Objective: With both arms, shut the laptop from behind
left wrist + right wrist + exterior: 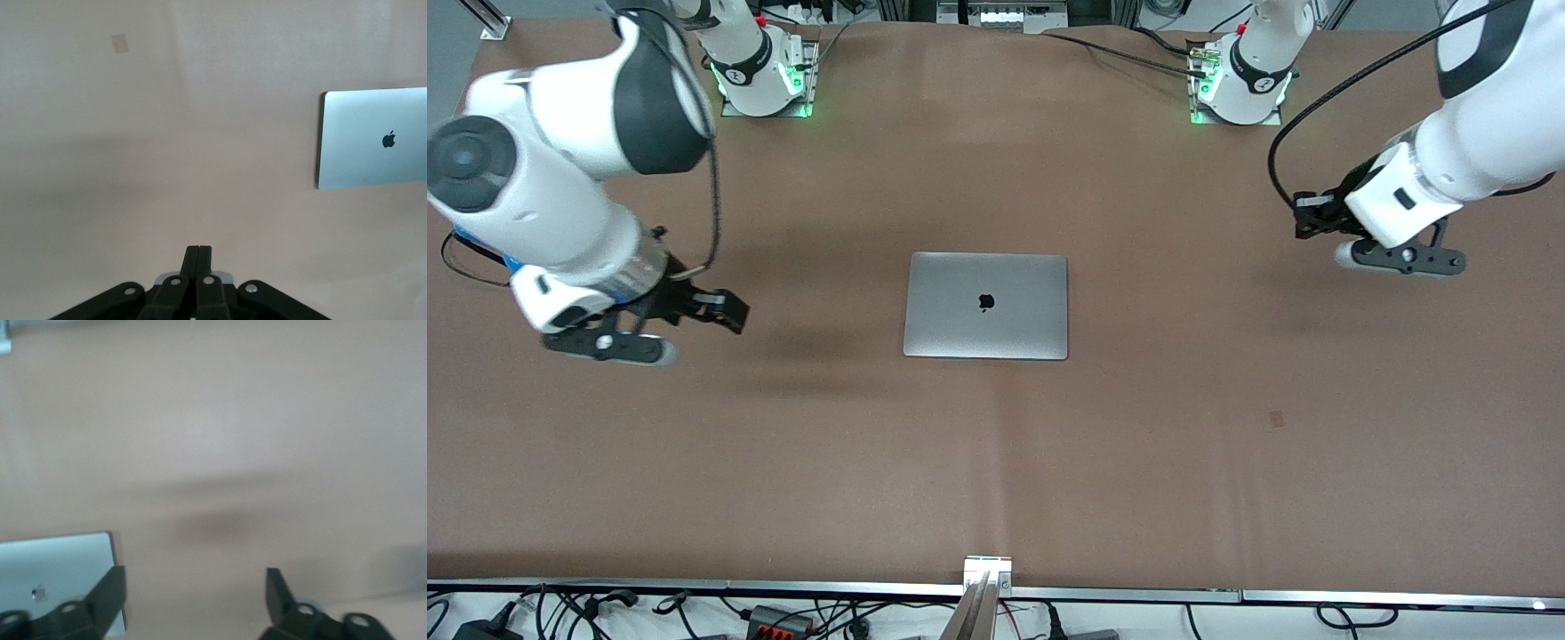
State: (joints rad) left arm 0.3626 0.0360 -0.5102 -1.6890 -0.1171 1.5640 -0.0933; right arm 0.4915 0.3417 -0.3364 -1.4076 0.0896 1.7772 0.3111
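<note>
The closed laptop (985, 305) lies mid-frame on the brown surface (1183, 444), bare room all round its edges. The left gripper (1303, 218), jaws closed, hangs at the frame's right; the right gripper (729, 311), jaws open, at the frame's left, both well apart from it.

My brown surface (1227, 498) carried one closed laptop (985, 305) at its centre, lid flat with the apple logo up. A small darker patch (1277, 418) marked the surface at the laptop's four o'clock.

Count: 1 laptop (985, 305), lid shut, flat on 1 brown table (1227, 444). 2 white arms, each with 1 black gripper: left gripper (1307, 218) fingers together, right gripper (725, 311) fingers spread. 1 small dark mark (1277, 418) on the tabletop.
</note>
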